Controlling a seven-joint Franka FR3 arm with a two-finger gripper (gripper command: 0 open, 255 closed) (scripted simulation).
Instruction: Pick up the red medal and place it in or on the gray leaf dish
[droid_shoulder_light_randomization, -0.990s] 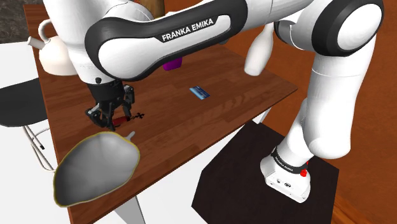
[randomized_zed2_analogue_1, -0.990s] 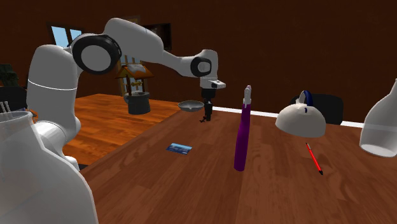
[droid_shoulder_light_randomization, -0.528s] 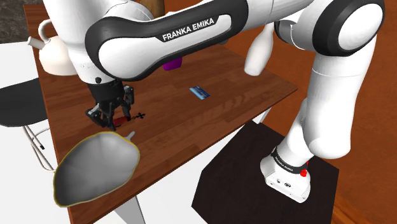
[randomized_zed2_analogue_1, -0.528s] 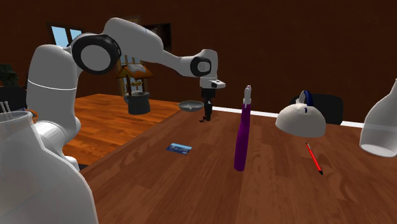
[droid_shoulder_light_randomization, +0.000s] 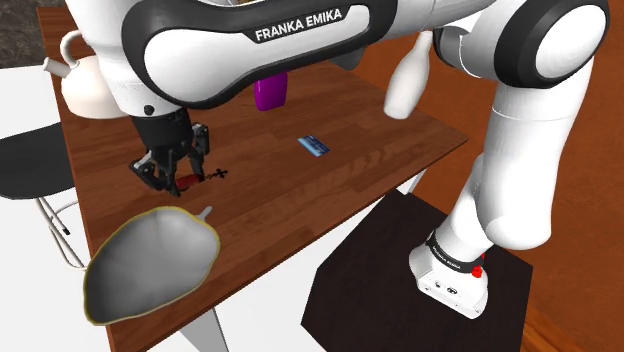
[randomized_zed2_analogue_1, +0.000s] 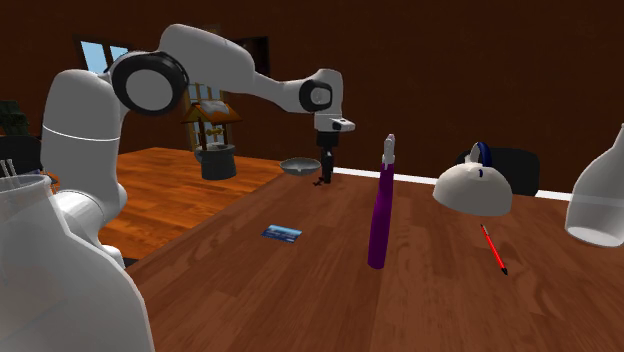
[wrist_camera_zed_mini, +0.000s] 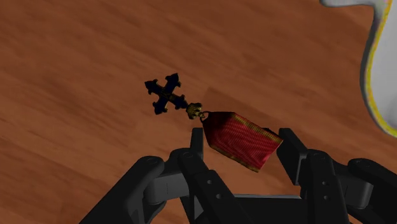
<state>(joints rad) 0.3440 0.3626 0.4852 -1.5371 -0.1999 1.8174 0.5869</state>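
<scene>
The red medal (wrist_camera_zed_mini: 242, 140) has a red ribbon and a dark cross (wrist_camera_zed_mini: 167, 95) hanging from a gold ring. My gripper (wrist_camera_zed_mini: 243, 147) is shut on the ribbon, a finger pressed on each side. In the shoulder view the gripper (droid_shoulder_light_randomization: 175, 175) holds the medal (droid_shoulder_light_randomization: 190, 181) a little above the wooden table (droid_shoulder_light_randomization: 300, 200), the cross sticking out toward that view's right. The gray leaf dish (droid_shoulder_light_randomization: 150, 262), yellow-rimmed, lies at the table's near corner just below the gripper in the shoulder view. Its rim (wrist_camera_zed_mini: 382, 63) lies beside the gripper. In the second exterior view the gripper (randomized_zed2_analogue_1: 324, 178) hangs beside the dish (randomized_zed2_analogue_1: 300, 165).
A white teapot (droid_shoulder_light_randomization: 85, 80), a purple bottle (droid_shoulder_light_randomization: 270, 92), a blue card (droid_shoulder_light_randomization: 315, 146) and a white bottle (droid_shoulder_light_randomization: 408, 85) stand on the table. A black chair (droid_shoulder_light_randomization: 30, 165) is off the table's far side. A red pen (randomized_zed2_analogue_1: 494, 250) lies near a white dome (randomized_zed2_analogue_1: 473, 190).
The gripper has risen a little with the medal clasped in it, and the cross has come up off the table. The dish and the other things have not moved.
</scene>
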